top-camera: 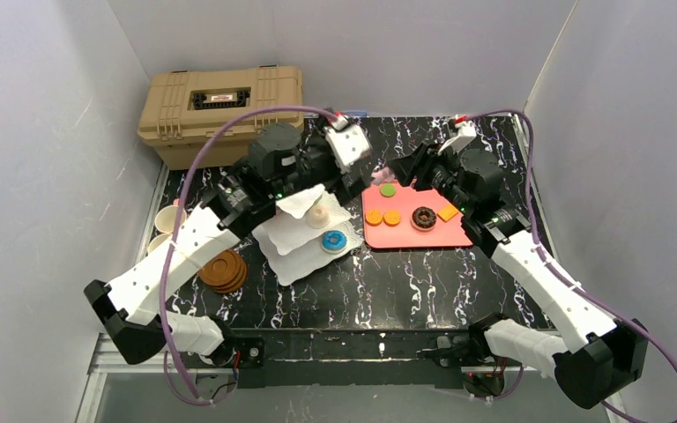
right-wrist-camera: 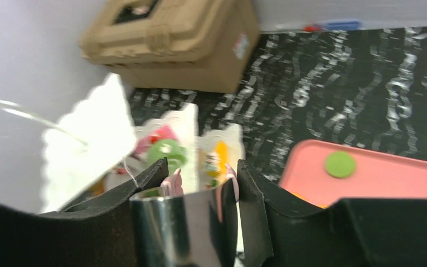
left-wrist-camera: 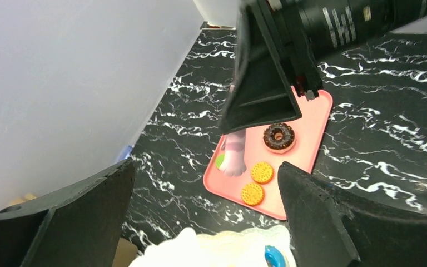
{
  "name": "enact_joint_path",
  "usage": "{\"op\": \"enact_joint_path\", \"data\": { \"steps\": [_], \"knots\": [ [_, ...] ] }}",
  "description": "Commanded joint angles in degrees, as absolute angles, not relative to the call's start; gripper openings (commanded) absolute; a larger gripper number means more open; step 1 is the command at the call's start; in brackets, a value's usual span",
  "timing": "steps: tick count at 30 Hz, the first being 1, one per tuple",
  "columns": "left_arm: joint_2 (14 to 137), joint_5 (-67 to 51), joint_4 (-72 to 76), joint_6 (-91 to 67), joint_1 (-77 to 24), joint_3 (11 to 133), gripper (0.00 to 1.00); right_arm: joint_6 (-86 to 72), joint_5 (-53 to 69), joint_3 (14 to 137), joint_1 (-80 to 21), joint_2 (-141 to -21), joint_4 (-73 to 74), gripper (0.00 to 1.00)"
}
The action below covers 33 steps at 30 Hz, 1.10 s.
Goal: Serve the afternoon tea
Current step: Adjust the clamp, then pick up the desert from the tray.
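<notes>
My right gripper [top-camera: 397, 174] is shut on metal tongs with pink tips and holds them above the left end of the pink-red tray [top-camera: 414, 236]. In the right wrist view the tongs show their shiny metal between the fingers [right-wrist-camera: 144, 183]. My left gripper [top-camera: 359, 183] stands wide open just left of them, over the gap between tray and white tiered stand [top-camera: 295, 238]. The stand carries a cream pastry [top-camera: 318, 214] and a blue donut [top-camera: 333, 240]. From the left wrist the tongs' pink tip sticks out from the right gripper [left-wrist-camera: 261, 83].
The tray holds a green disc [top-camera: 387, 189], two orange cookies [top-camera: 382, 217], a chocolate donut [top-camera: 423, 217] and an orange square [top-camera: 447, 212]. Brown saucers [top-camera: 224, 270] and pale cups [top-camera: 166, 220] sit at the left. A tan case [top-camera: 220, 110] stands at the back left.
</notes>
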<state>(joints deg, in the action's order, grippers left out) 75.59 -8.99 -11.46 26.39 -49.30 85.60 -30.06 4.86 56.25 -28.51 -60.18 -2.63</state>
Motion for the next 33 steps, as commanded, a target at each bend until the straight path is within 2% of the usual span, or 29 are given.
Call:
{"op": "enact_joint_path", "data": {
  "steps": [1, 5, 16, 25, 33],
  "knots": [
    [72.14, -13.78, -20.96, 14.79, -41.97, 91.85, 0.99, -20.4, -4.79, 52.42, -27.91, -62.18, -1.37, 0.55],
    [72.39, -16.67, -27.85, 11.76, -37.3, 94.49, 0.99, -16.93, -8.06, 49.71, -27.95, -64.51, -3.63, 0.55],
    [70.77, -18.01, -31.57, 9.0, -32.97, 94.65, 0.99, -14.02, -20.71, 45.75, -26.63, -67.78, -1.57, 0.56],
    [72.06, -17.76, -31.99, 7.11, -30.41, 97.42, 0.99, -13.66, -24.79, 42.6, -25.85, -69.75, -2.35, 0.7],
    [72.77, -17.91, -32.04, 6.36, -28.3, 99.45, 0.99, -14.29, -25.98, 40.25, -24.92, -70.92, -5.19, 0.73]
  ]
}}
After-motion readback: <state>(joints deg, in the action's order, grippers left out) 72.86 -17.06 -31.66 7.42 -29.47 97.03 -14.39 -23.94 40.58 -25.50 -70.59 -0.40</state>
